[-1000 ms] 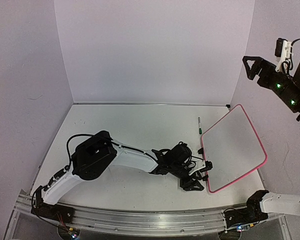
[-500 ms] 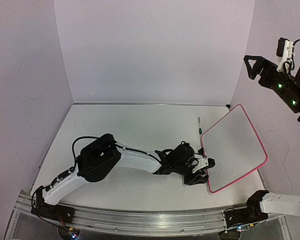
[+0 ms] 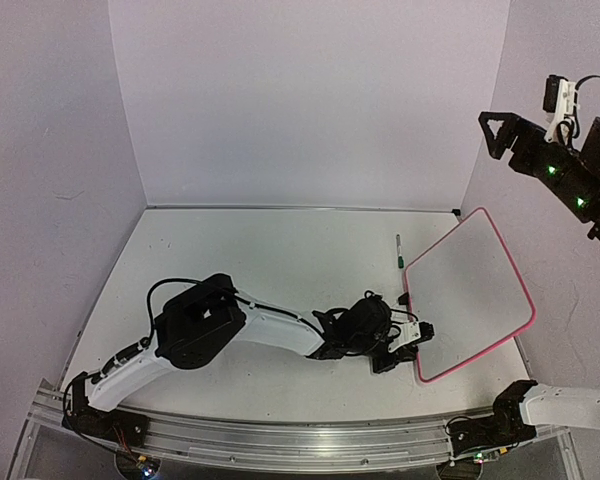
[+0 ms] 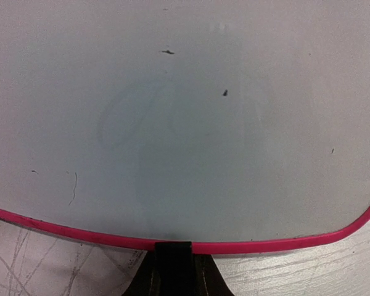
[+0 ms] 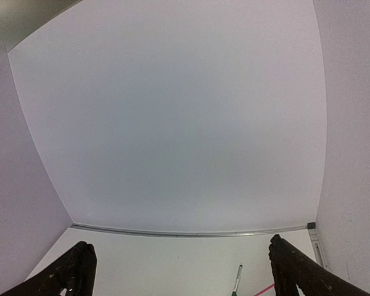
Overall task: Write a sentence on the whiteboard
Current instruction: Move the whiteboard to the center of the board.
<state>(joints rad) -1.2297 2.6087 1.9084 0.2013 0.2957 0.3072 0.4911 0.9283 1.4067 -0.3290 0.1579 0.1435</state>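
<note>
Two things differ from a second ago. Our left gripper point(image 3: 406, 348) then sat short of the board with its fingers apart. It has since slid right to the near-left rim of the rectangular white whiteboard with a thin pink-red rim point(image 3: 470, 290), and the left arm has followed it rightward. The whiteboard has barely moved. It sits by the right edge of the scuffed white bench point(image 3: 240, 250), reaching toward the near-right corner.

In the left wrist view we see the dark fingers point(image 4: 172, 277) pressed together on a small black clip at the pink rim. Faint grey loops on the board's face are too pale for us to read.

Our right gripper point(image 3: 495, 135) hangs high over the right edge, fingers point(image 5: 290, 265) spread wide. The slim green-and-white marker pen point(image 3: 399, 250) lies where it did, just beyond the board's far-left corner.
</note>
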